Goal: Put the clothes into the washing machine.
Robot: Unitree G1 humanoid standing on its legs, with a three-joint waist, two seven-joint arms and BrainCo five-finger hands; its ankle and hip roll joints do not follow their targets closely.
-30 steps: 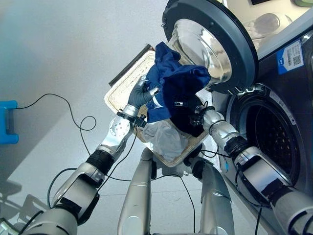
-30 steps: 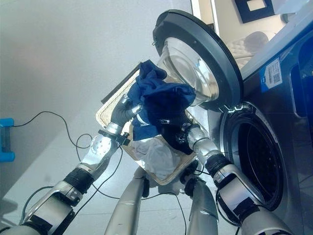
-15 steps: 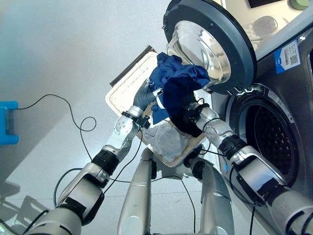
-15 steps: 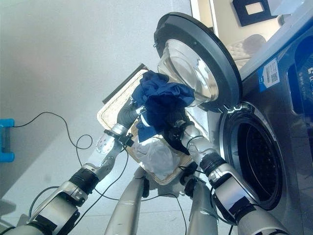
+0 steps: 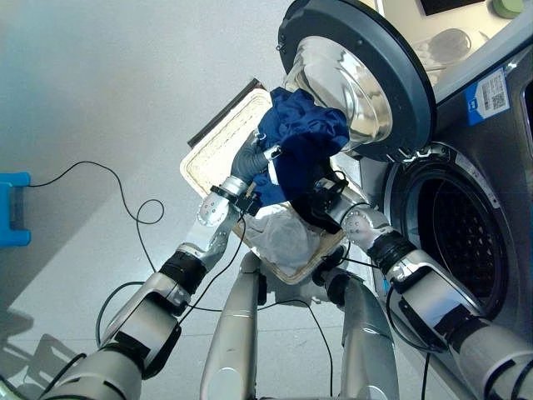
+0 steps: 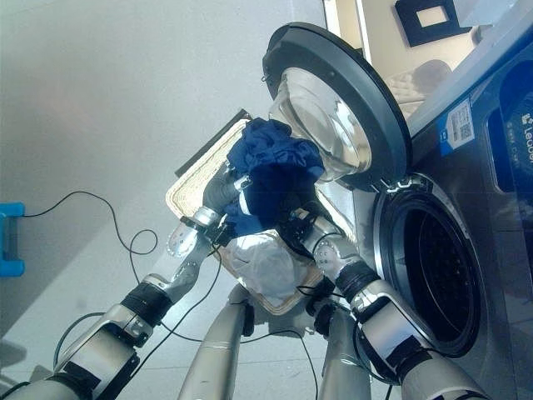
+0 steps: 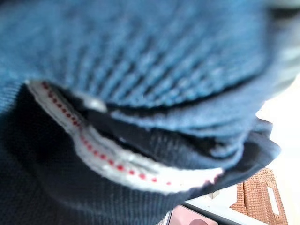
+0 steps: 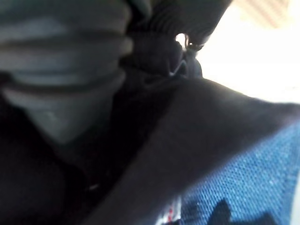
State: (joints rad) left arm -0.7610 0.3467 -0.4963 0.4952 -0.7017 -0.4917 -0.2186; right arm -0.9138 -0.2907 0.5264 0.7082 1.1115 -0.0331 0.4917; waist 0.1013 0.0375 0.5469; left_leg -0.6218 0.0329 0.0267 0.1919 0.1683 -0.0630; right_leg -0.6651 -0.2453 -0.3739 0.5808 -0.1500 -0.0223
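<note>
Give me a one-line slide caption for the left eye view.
The left hand holds up, and the open right hand moves in to grasp, a blue garment above the basket beside the open washing machine.

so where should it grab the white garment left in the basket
Pinch the white garment at its raised, crumpled middle, coming straight down from above. It lies bunched in the near end of the woven basket, whose rim blocks a side approach. The blue clothes hang just above and need moving first.

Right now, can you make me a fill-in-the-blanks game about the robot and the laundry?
1. The left hand holds up a bundle of ____ clothes.
2. The washing machine door is ____.
3. Under the bundle, a ____ garment lies in the basket.

Missing words: blue; open; white
</note>
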